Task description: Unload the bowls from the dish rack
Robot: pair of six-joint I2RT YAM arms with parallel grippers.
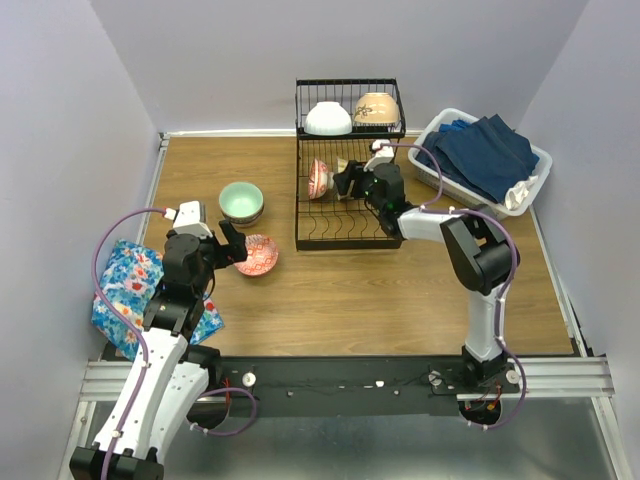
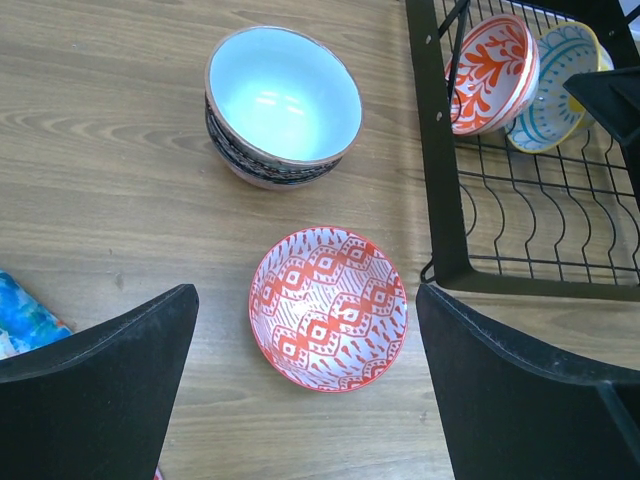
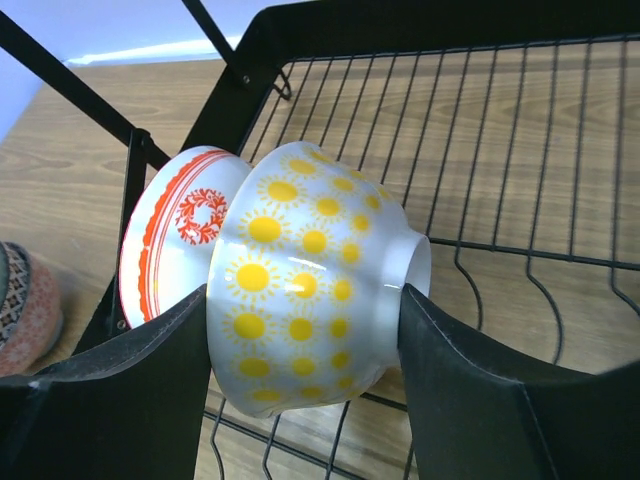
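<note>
— Top external view, starting at the table's left edge: what lies there?
— A floral cloth at the near left corner. Just right of it, the left gripper hangs with its jaws spread wide, holding nothing. It is over a red-patterned bowl that stands upright on the table.
— And beyond that bowl?
— A mint-green bowl, nearer the far edge, stacked on another bowl.
— The dish rack?
— Mid-table, against the far edge. At the left of its lower tray an orange-and-white bowl stands on edge, touching a sun-patterned bowl. The right gripper is clamped on the sun-patterned bowl, one finger on each side.
— The upper shelf?
— A white bowl, upside down, with a beige bowl just beside it.
— And the right edge?
— A white basket of blue cloths at the far right corner.
</note>
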